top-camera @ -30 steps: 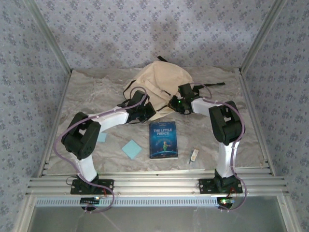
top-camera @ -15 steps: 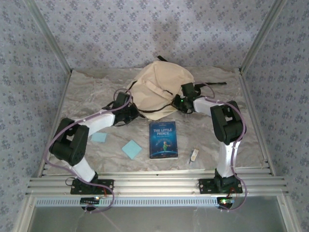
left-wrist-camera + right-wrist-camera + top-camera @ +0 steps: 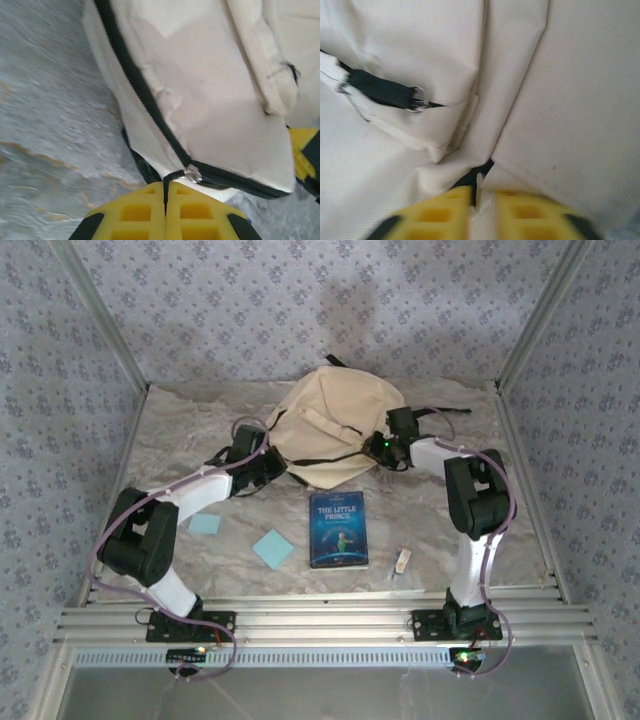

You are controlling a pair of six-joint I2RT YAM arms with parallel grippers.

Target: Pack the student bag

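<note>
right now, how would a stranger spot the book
Find the big beige backpack. Just on its near side lies the book, flat, cover up. It alone is dark blue, titled The Little Prince; the sticky notes to its left are pale.

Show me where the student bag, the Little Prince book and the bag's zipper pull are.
student bag (image 3: 338,418), top external view, middle of its beige fabric.
book (image 3: 338,530), top external view, centre of its blue cover.
zipper pull (image 3: 192,174), left wrist view, the metal slider on the black zipper.

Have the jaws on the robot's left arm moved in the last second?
Yes. The left gripper and its jaws slid left, farther from the book, along the student bag's near edge.
</note>
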